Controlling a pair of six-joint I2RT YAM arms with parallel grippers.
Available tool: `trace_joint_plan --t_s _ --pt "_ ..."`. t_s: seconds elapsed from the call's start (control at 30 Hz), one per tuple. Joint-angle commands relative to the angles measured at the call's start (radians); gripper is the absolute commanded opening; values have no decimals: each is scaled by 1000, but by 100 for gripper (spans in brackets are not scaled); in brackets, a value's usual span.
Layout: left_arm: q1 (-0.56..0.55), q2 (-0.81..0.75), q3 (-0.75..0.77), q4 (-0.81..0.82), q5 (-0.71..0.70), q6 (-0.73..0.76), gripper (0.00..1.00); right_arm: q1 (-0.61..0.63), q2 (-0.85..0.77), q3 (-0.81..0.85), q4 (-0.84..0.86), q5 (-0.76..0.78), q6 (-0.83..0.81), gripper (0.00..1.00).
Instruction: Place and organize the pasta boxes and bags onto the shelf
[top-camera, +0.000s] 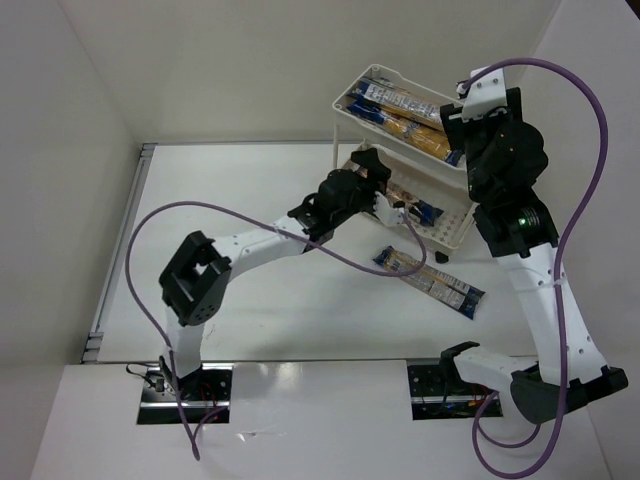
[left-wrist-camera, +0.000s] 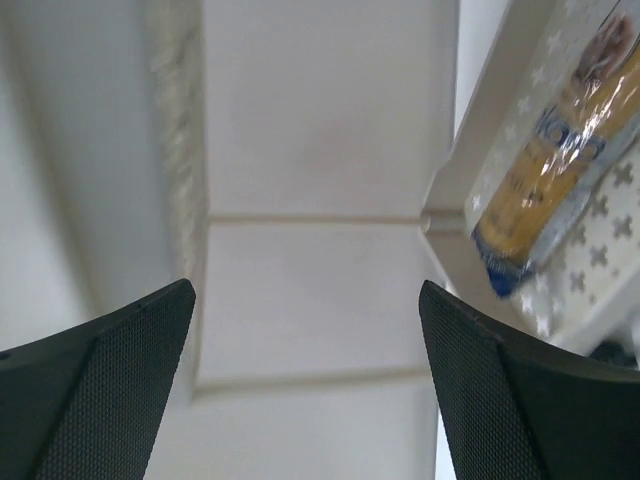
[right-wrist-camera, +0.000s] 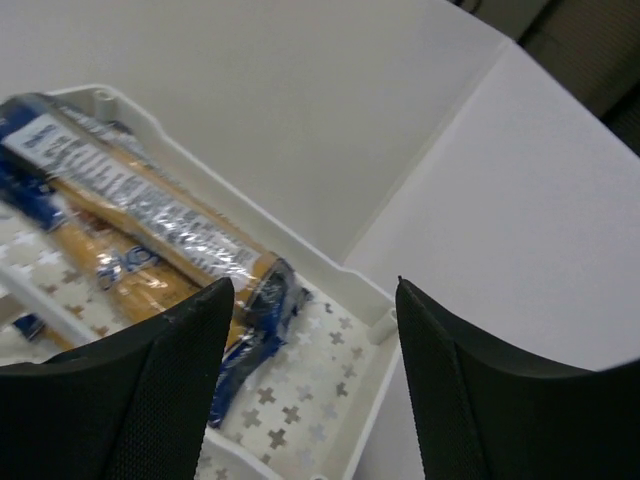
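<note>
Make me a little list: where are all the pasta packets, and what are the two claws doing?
Top tray: two pasta packets, side by side
Lower tray: at least one lower packet
Table: one loose packet, lying flat near the cart
Left claw: open, empty, beside the cart
Right claw: open, empty, above the end of the top tray

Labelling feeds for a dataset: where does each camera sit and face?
Top external: above, behind the robot, looking down on table, shelf, loose packet; left arm, right arm show.
Left wrist: faces the wall and a shelved packet; open left gripper shows.
Right wrist: looks down into the top tray; open right gripper shows.
Shared: the shelf.
</note>
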Motion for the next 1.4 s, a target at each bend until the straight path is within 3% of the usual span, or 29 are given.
trace_joint_plan --t_s 0.0,0.2,0.33,0.4,0.43,0.53,0.6,0.63,0.73,0.97,1.13,1.37 --pt "-37 -174 -93 31 -74 -99 100 -6 -5 47 -95 -141 73 72" --pt "-57 -374 -330 -131 -179 -214 100 17 42 80 -314 -463 83 73" --pt "-57 -584 -511 -393 -264 -378 100 45 125 51 -511 -517 31 73" --pt "-57 -732 -576 -484 -307 -499 100 139 125 -53 -539 -474 8 74" --pt "-57 -774 -596 -603 -332 -548 100 170 125 -86 -552 -474 8 74" --pt "49 -898 -627 -809 -369 -736 100 215 195 -172 -623 -516 20 77" --pt "147 -961 -654 -852 -360 -818 100 215 240 -251 -651 -517 5 77" --pt "255 -972 -665 -883 -341 -838 100 215 267 -284 -642 -491 5 77" --pt "441 -972 -665 -928 -268 -922 100 215 297 -386 -564 -428 5 77" --pt "668 -972 -663 -889 -134 -1047 100 215 326 -581 -427 -264 24 77" --pt "690 -959 -639 -899 -123 -1047 100 194 285 -641 -401 -213 54 79" --pt "690 -836 -573 -940 -102 -1077 100 50 311 -686 -353 -222 32 80"
